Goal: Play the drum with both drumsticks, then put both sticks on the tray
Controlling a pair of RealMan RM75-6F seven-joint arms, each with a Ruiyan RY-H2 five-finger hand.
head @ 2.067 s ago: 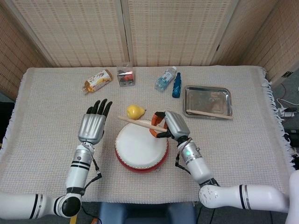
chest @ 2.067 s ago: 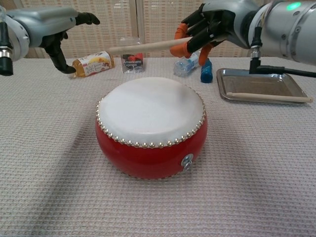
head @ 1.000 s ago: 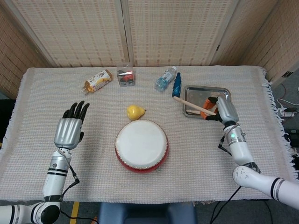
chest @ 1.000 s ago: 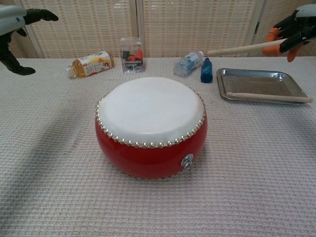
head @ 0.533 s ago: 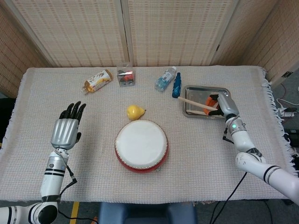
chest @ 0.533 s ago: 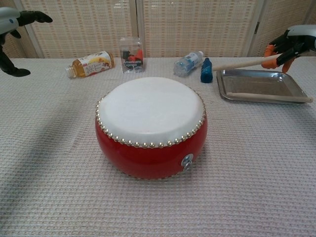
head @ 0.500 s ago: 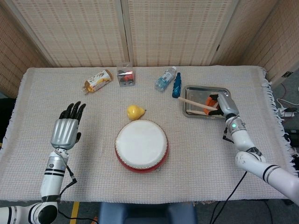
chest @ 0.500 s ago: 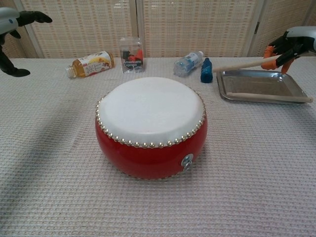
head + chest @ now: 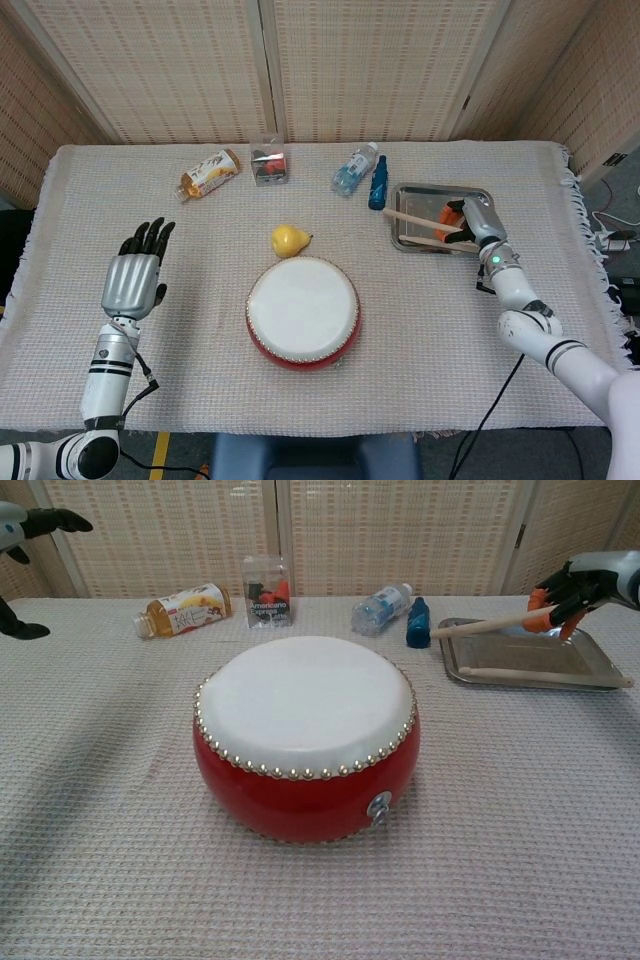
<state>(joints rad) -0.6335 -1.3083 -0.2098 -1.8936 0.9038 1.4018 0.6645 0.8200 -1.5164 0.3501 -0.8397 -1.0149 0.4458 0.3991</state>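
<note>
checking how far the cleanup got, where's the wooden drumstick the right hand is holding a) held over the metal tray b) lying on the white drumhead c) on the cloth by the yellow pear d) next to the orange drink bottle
a: the right hand grips one wooden drumstick slanting over the silver metal tray, its tip poking past the tray's left rim, while the other wooden drumstick already lies along the tray's front edge.

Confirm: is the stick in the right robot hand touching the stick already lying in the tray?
Apart. Chest view shows the held drumstick raised in the right robot hand, clear gap above the resting drumstick in the tray.
</note>
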